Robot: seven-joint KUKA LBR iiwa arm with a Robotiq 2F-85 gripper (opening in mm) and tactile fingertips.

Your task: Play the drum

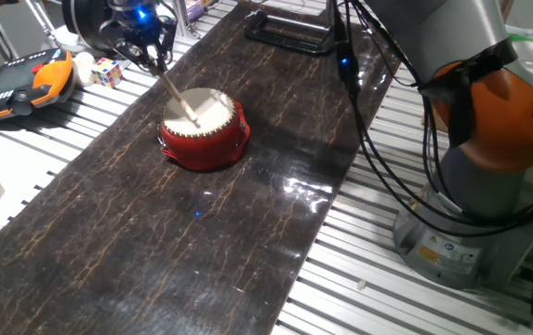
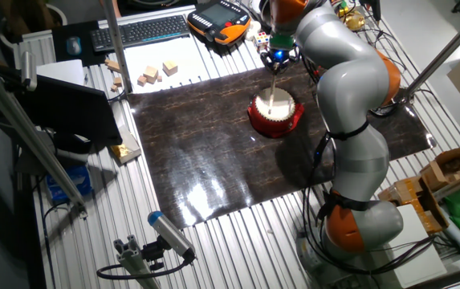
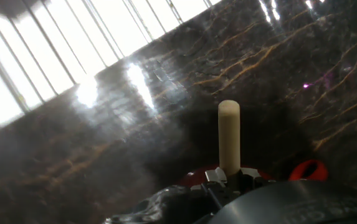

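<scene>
the drum [image 1: 205,128] sits on the dark marbled mat [image 1: 154,242], toward the mat's far end and nearer its left long edge as one fixed view shows it, its cream skin facing up and its red body upright. a pale wooden stick [image 1: 179,99] slants down from the gripper [image 1: 151,54] with its lower tip on or just above the skin, near the middle; whether it truly touches cannot be told. the jaws are clamped on the stick's upper end, which the hand view confirms, the stick [image 3: 228,135] jutting out from between them. so the grasp of the beater is done and the arm [image 2: 343,88] is placed over the drum; this looks like the striking phase itself, at or near the bottom of a beat. what remains, by my reading, is lifting and bringing the tip down again. off the mat, near the far left corner of the table, lie an orange pendant [image 1: 19,82] and a puzzle cube [image 1: 109,71].
</scene>
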